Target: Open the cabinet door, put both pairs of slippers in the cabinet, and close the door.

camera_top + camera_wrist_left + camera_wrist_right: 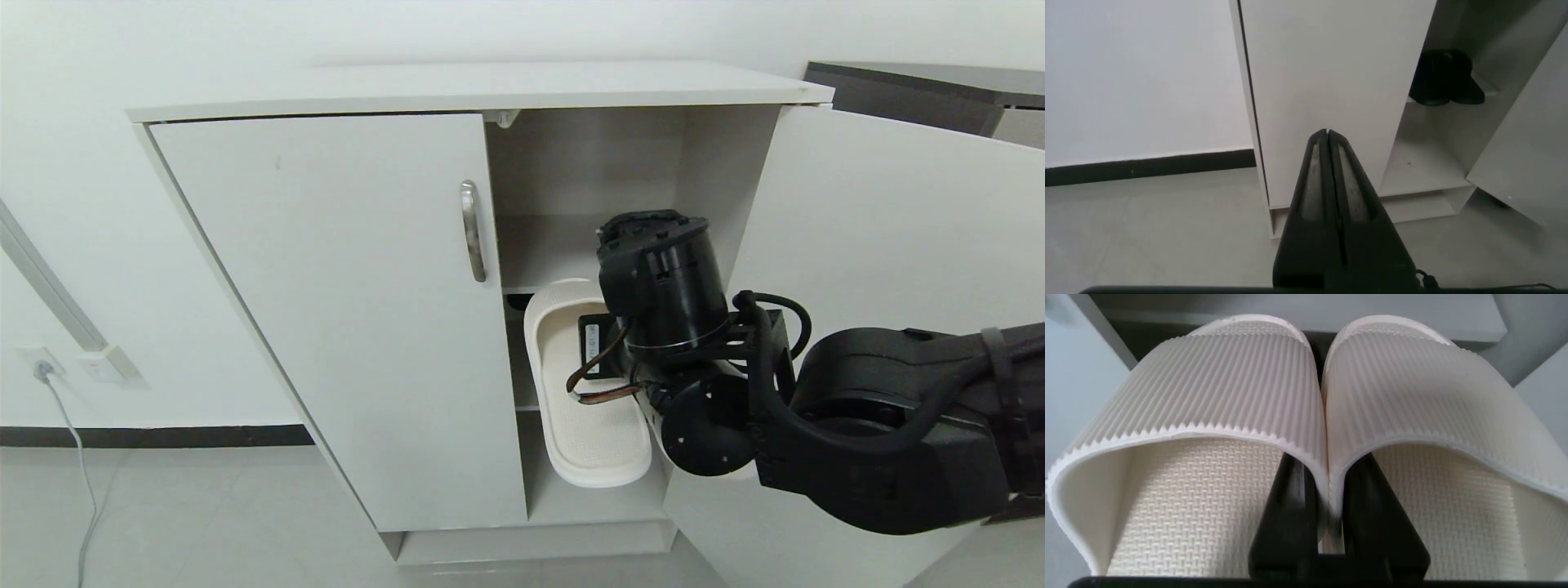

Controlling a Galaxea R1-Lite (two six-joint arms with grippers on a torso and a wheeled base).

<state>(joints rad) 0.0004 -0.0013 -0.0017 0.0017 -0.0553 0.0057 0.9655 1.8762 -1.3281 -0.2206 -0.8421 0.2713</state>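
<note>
Slippers (589, 429) pinched together by right hand (1329, 508) in the cabinet (326, 310) opening, left hand (1327, 163) clenched

Cabinet (326, 343): plain white on the doors, top and inside walls.
Door handle (472, 231): silvery metal.
Cream slippers (1233, 384): off-white all over; the straps are ribbed in fine parallel ridges and the footbeds are stamped with a small woven-looking grid.
Dark slippers (1445, 77): black, pattern too small to tell.
Right gripper (1329, 506): black.
Left gripper (1327, 140): black, with grey pads (1308, 188).
Wall (82, 122): plain white.
Skirting (147, 435): black band.
Floor (204, 523): pale grey.
</note>
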